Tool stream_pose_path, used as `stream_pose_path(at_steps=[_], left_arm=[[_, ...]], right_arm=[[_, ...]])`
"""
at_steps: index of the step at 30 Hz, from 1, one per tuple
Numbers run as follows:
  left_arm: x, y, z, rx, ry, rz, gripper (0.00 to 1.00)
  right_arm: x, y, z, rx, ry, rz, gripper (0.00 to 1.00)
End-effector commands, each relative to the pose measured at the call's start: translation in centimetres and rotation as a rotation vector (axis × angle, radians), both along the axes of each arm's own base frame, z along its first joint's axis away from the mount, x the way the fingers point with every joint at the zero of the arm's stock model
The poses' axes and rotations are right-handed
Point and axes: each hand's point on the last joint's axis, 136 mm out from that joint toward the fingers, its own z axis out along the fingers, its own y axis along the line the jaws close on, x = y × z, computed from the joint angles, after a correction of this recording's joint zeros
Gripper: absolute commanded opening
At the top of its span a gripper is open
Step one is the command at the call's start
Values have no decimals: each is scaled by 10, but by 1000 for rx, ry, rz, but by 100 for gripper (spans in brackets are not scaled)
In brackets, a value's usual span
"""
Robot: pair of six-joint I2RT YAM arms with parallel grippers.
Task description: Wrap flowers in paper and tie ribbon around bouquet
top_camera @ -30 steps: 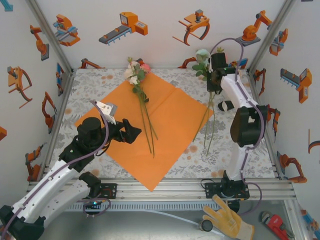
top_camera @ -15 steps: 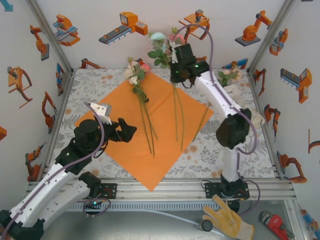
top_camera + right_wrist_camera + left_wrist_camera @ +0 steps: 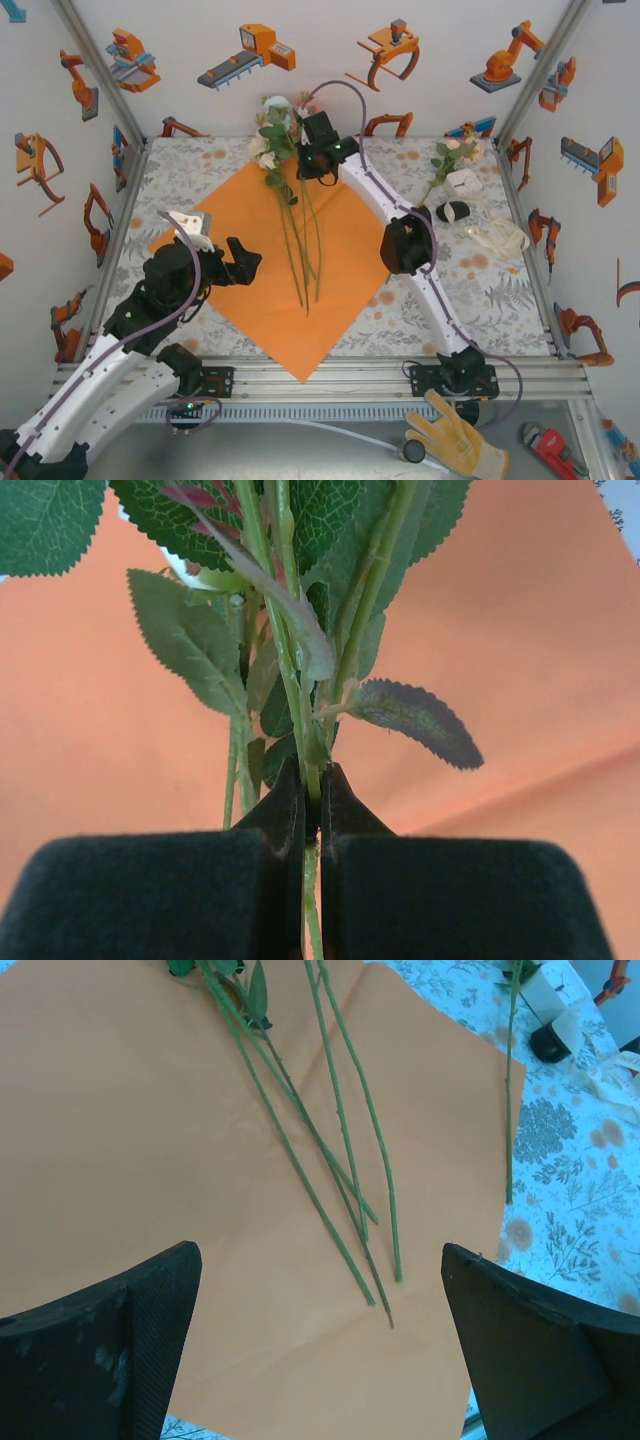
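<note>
Your left jaws stand wide and empty over the paper (image 3: 345, 250), near-left edge. The flowers (image 3: 270, 155) lie along the paper, mid-tabletop (image 3: 190, 170). Far end: your right jaws are clamped on more stems (image 3: 288, 670) beside those blossoms.

flowers (image 3: 283, 195) on paper (image 3: 250, 290), paper at middle of table (image 3: 400, 310), ribbon (image 3: 497, 238) right of paper

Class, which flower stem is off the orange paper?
The lone stem on the right, lying on the table beside the white box; all the others are over the paper.
</note>
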Motion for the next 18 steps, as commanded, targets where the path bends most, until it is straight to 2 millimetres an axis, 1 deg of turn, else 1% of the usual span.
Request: stream_pose_path(at_steps=[1,4,7,9,10,12,13,15,18], left_arm=[[2,3,3,14,-9,15,97],[4,2,1,19,-3,17,97],[4,2,-2,25,4,15,97],[4,2,-5,31,10,17,97],[4,3,-6,34,13,18,97],[4,4,-6,32,13,21,97],[4,4,-7,32,13,22,97],[4,3,-6,26,13,19,97],[4,1,-5,16,11,15,97]], right_arm=[[18,13,17,98,-78,-13,3],[20,20,-3,114,-53,-8,16],[21,24,-14,134,-32,-16,20],[22,24,-17,143,-23,-25,26],[22,24,-15,144,-21,-28,29],[20,21,-9,141,-22,-34,32],[19,19,-4,134,-24,-39,35],[15,13,10,124,-31,-43,42],[7,3,34,109,-52,-46,47]])
